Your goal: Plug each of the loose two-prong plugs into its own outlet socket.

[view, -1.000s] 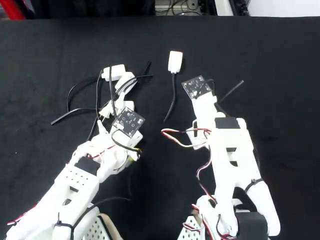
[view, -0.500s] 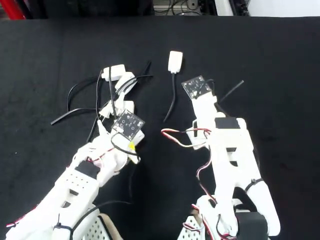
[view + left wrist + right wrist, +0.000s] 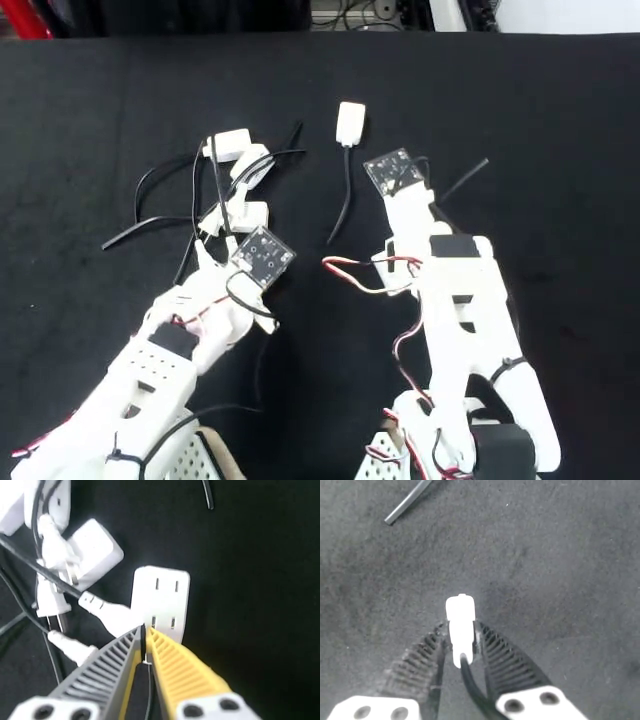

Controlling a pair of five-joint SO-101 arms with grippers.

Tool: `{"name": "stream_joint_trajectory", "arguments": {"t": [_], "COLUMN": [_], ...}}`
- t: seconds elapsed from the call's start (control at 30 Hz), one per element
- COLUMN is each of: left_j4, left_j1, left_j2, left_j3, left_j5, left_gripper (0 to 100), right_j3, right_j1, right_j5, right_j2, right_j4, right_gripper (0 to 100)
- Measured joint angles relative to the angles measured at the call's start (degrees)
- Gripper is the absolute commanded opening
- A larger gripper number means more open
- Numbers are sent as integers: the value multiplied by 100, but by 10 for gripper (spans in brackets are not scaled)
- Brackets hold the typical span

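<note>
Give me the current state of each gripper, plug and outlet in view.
Left gripper: shut, tips at the outlet block's edge.
Right gripper: shut on the white plug.
White plug: gripped, in no socket.
Outlet block: four slots showing, all empty.
Two-prong plug: loose, prongs bare.
Corded plug: lying loose, in no socket.

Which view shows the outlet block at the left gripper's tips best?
Left wrist view: the outlet block lies just ahead, its slots plain. In the high view its slots are unreadable.
</note>
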Motion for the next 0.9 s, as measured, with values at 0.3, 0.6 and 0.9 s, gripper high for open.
{"name": "stream_joint_trajectory", "arguments": {"t": [0.3, 0.6, 0.9], "left_j4": [1011, 1002, -246], "left_j1": [-18, -18, -9], "left_j2": [44, 44, 44], "left_j3": [-308, -308, 18], "left_j5": [-167, -185, 431], "left_gripper": [186, 245, 203], "right_j3": [0, 0, 0], "right_j1": [0, 0, 0], "right_j5": [0, 0, 0], "right_j2": [0, 0, 0], "right_j4": [0, 0, 0], "right_gripper": [11, 11, 11]}}
